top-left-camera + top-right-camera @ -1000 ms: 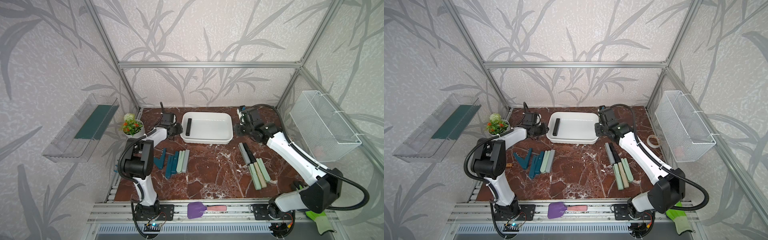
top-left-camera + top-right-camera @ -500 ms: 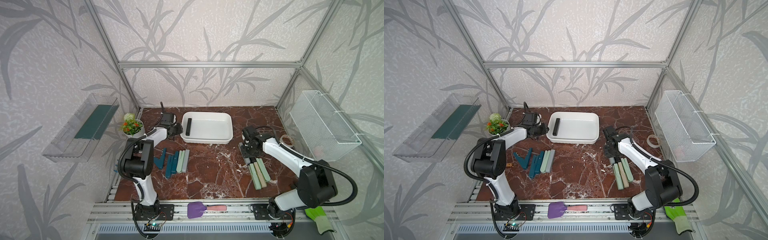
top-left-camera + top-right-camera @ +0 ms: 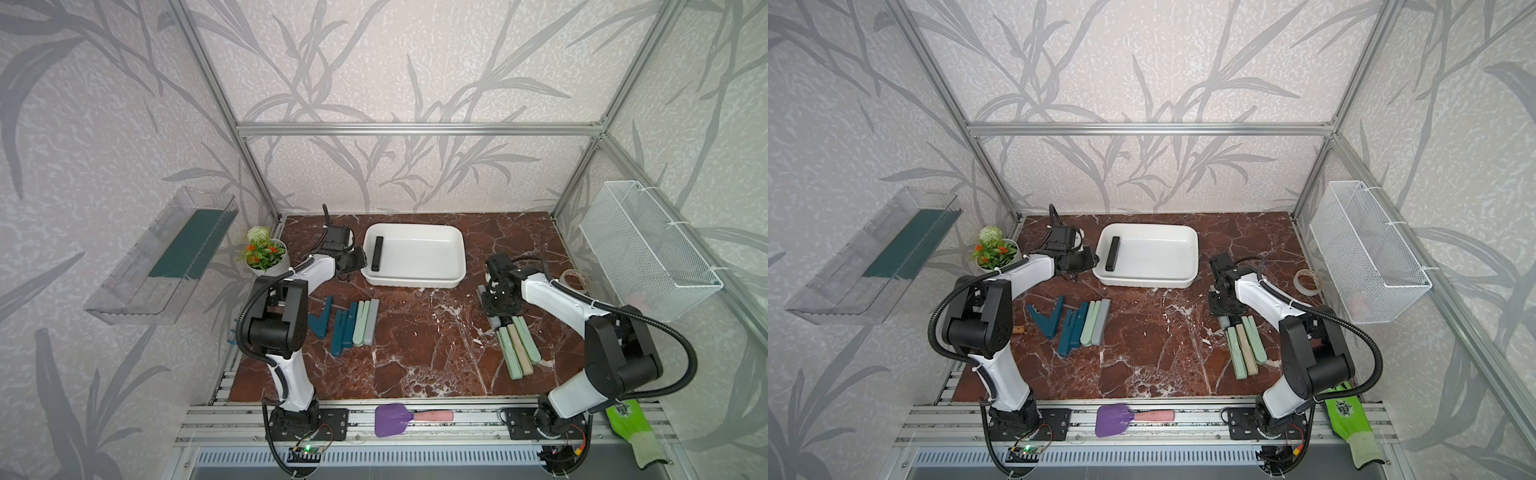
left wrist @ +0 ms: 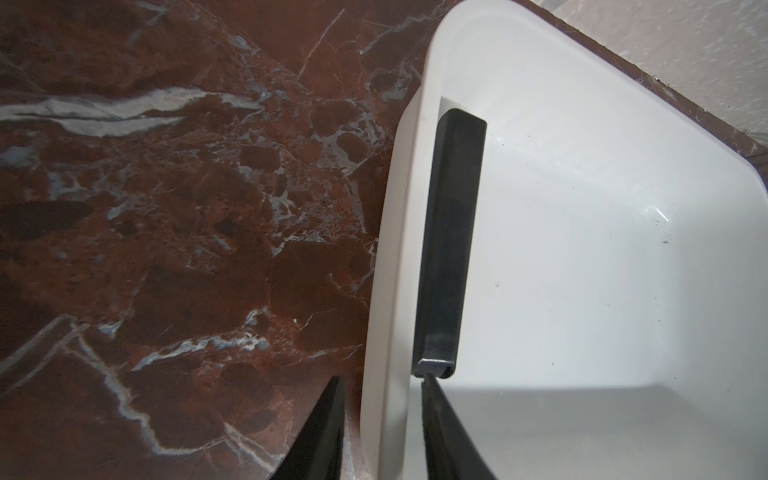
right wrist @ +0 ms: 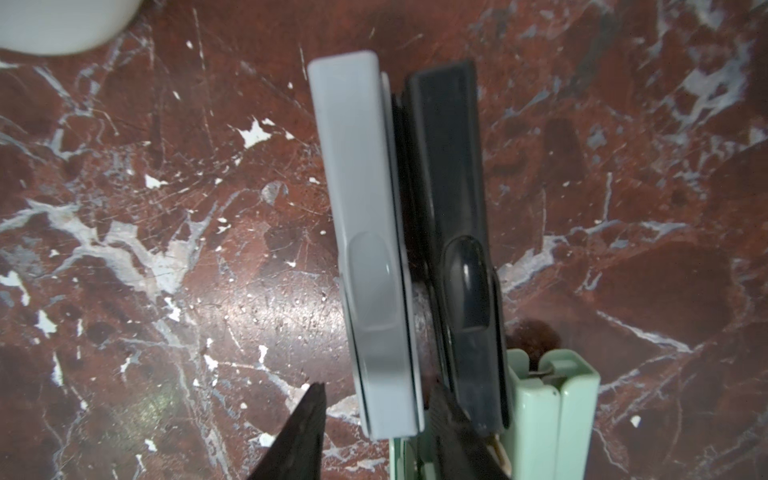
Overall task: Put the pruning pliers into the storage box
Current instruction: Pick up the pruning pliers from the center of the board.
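The white storage box [image 3: 415, 284] [image 3: 1144, 282] stands at the back middle with one black pruning plier [image 3: 377, 259] [image 4: 451, 232] along its left wall. My left gripper [image 3: 356, 261] [image 4: 380, 380] is open astride the box's left rim [image 4: 399, 208], with a sliver of gap on each side. My right gripper [image 3: 498, 316] [image 5: 376, 388] is open, low over the right-hand pile. Its fingers flank the near end of a grey plier [image 5: 365, 208], and a black plier [image 5: 449, 187] lies beside that. Pale green and beige pliers [image 3: 519, 351] lie in front, and several teal, green and grey ones [image 3: 353, 322] lie on the left.
A potted plant [image 3: 266, 255] stands behind my left arm. A tape roll [image 3: 575, 279] lies near the white wire basket [image 3: 648, 257] on the right wall. A clear tray [image 3: 166, 257] hangs on the left wall. A purple spatula [image 3: 390, 419] and a green glove [image 3: 631, 432] lie on the front rail.
My right arm has swung from the box's right end toward the front and dropped over the right-hand pile of pliers. The left arm has not moved.
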{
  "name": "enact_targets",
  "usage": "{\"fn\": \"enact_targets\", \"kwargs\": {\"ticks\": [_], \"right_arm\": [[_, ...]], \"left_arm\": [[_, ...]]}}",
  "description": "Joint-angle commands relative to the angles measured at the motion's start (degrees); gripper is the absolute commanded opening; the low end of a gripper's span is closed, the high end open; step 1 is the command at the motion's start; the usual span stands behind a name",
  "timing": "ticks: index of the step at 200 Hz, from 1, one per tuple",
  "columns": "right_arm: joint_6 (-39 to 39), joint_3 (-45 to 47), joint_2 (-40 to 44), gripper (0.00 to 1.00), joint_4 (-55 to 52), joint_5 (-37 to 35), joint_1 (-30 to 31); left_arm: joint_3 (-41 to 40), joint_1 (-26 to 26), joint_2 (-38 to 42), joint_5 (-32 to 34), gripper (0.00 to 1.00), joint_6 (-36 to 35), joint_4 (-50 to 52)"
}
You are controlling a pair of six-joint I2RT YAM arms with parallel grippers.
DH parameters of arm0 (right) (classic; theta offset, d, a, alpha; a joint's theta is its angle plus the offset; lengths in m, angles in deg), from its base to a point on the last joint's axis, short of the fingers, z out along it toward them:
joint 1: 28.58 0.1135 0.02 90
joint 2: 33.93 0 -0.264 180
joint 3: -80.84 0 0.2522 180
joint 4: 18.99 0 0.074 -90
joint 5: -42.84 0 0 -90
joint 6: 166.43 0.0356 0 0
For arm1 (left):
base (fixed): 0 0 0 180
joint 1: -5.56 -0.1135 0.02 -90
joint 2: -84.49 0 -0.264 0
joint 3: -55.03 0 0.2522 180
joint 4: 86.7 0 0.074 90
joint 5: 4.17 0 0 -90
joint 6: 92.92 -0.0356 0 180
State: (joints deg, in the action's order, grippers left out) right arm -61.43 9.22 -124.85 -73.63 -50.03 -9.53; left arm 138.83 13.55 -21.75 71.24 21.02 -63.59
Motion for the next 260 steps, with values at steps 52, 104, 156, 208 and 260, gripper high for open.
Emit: {"fn": "enact_targets", "kwargs": {"ticks": [52, 104, 156, 208, 260], "right_arm": [[0.3, 2.5, -1.4, 0.44, 1.8, 1.1, -0.9], [0.2, 1.9, -3.1, 0.43, 1.8, 0.7, -1.0], [0.5, 1.1, -4.5, 0.38, 1.9, 0.4, -1.0], [0.5, 0.8, -3.7, 0.25, 1.6, 0.3, -0.9], [0.4, -2.1, 1.0, 0.15, -2.4, -1.1, 1.0]], "left_arm": [[1.0, 0.9, 0.7, 0.3, 0.33, -0.6, 1.0], [0.8, 1.3, 0.7, 0.5, 0.33, -0.7, 0.9], [0.9, 1.7, 0.5, 0.6, 0.32, -0.7, 0.8], [0.8, 2.0, 0.6, 0.7, 0.31, -0.6, 0.8], [1.1, 2.6, 0.5, 0.9, 0.28, -0.7, 1.0]]}}
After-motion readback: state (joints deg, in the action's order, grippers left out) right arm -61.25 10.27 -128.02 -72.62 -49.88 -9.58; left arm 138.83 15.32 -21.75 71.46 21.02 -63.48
